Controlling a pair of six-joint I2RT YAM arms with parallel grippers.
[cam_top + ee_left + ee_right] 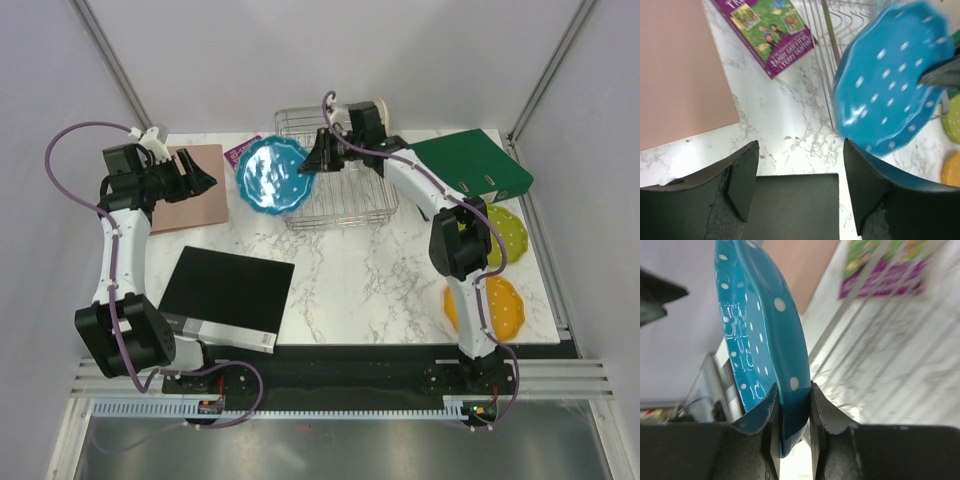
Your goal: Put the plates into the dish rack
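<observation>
My right gripper (318, 156) is shut on the right rim of the blue white-dotted plate (272, 175), which hangs tilted on edge just left of the silver wire dish rack (345, 205). The right wrist view shows the plate's rim (765, 325) pinched between both fingers (820, 410). My left gripper (203, 181) stands open and holds nothing, a short way left of the blue plate (890, 85). A green plate (506, 235) and an orange plate (497, 305) lie flat at the table's right side.
A pink board (190, 190) lies under the left gripper, with a purple book (772, 30) beyond it. A black notebook (226, 292) sits at the front left. A green binder (472, 165) rests to the right of the rack.
</observation>
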